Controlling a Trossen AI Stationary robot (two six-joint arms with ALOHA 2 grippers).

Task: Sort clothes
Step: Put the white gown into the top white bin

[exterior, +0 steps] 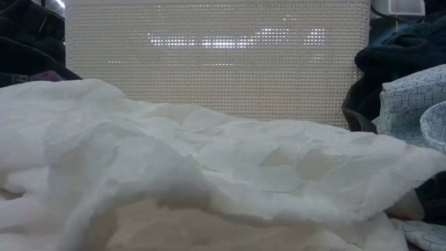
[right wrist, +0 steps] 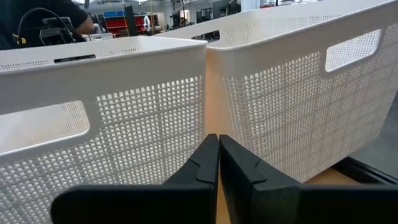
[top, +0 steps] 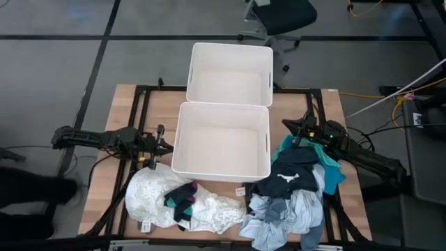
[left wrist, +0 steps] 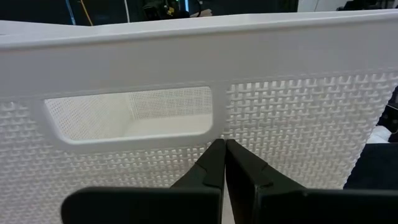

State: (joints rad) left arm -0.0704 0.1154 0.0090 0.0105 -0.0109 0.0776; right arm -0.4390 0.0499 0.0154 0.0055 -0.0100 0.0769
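The clothes lie along the table's near edge. On the left is a crumpled white garment (top: 150, 199) (exterior: 174, 174) with dark socks (top: 182, 202) on it. On the right is a pile of black, teal and light blue pieces (top: 296, 192) (exterior: 408, 90). My left gripper (top: 168, 144) (left wrist: 221, 149) is shut and level, close to the left wall of the near white bin (top: 221, 139) below its handle slot (left wrist: 130, 115). My right gripper (top: 286, 125) (right wrist: 217, 142) is shut and level at the bins' right side, above the pile's far end.
A second white bin (top: 230, 73) stands behind the near one, their walls almost touching (right wrist: 208, 68). Both bins fill the table's middle. Black frame rails (top: 143, 104) run along the wooden top. An office chair (top: 279, 17) stands beyond the far edge.
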